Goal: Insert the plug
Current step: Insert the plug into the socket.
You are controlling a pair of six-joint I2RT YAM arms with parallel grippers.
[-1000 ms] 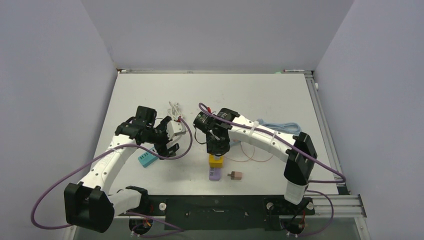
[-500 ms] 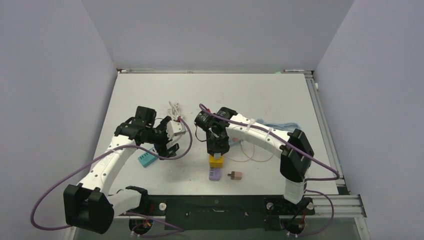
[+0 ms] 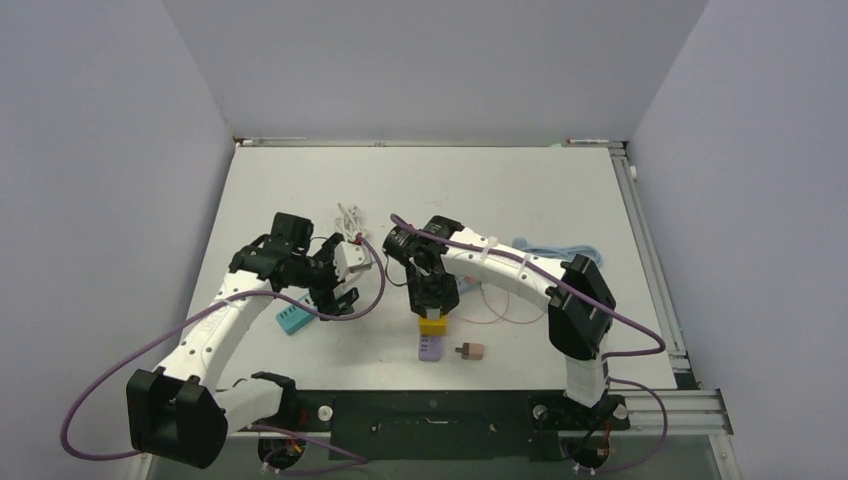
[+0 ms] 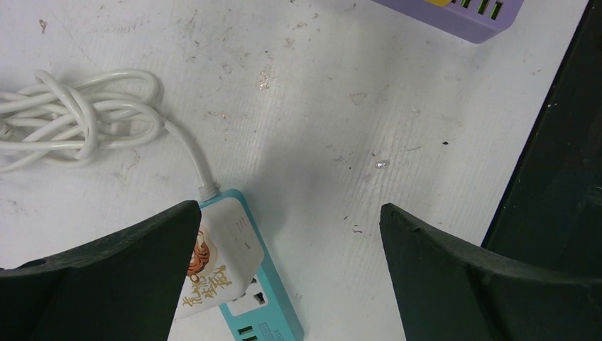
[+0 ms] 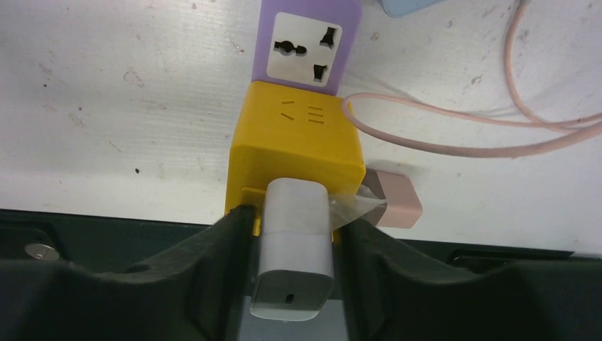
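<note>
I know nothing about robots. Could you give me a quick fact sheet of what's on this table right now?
Right end effector: fingers either side of white charger, grip unclear
Charger position: front end meets yellow socket cube, which sits on purple power strip
Left end effector: open, above teal power strip
Nearby: pink plug, coiled white cord

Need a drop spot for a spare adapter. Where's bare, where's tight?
Bare: far half of the table, beyond the white cable and blue cable. Tight: near centre, around yellow adapter, purple strip, pink plug, pink cable; and at the teal strip.
</note>
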